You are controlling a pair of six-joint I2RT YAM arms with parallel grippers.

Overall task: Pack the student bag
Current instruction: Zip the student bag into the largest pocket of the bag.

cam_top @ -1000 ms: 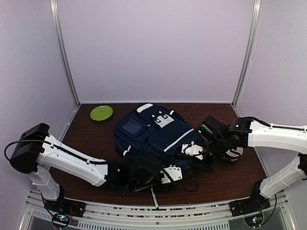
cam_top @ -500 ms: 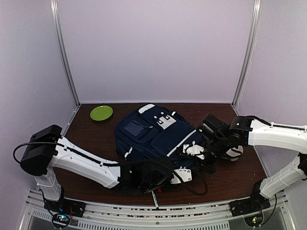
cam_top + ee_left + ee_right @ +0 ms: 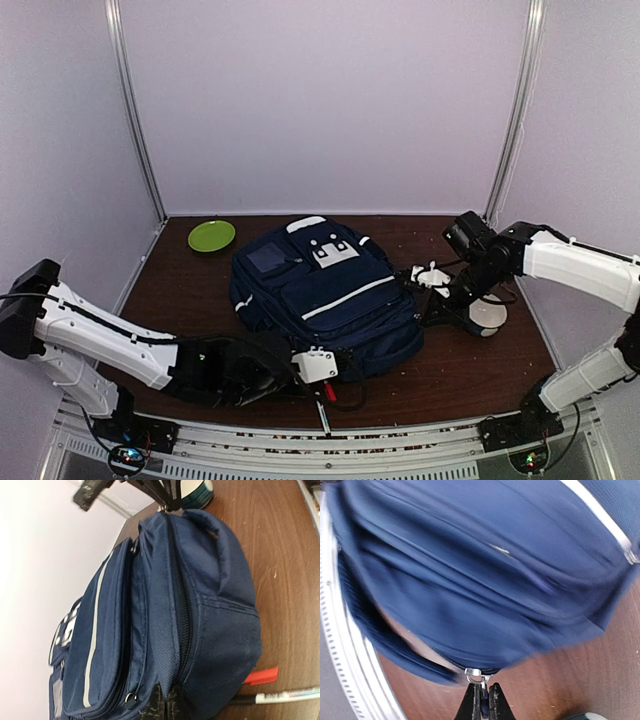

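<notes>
Arms: 2, the left arm (image 3: 110,340) and the right arm (image 3: 580,265), both with smooth white shells.
Joints: black and chunky.
Cables: thin black ones loop beside each arm.
Left gripper (image 3: 166,703): white block with small dark screws, dark rough fingers.
Right gripper (image 3: 483,697): white block, 2 thin black fingers (image 3: 471,705).
Bases (image 3: 125,432): black and squat.

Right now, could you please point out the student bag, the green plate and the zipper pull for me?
student bag (image 3: 300,287), top external view, navy front pocket.
green plate (image 3: 211,236), top external view, its centre.
zipper pull (image 3: 475,673), right wrist view, silver metal tab.
</notes>
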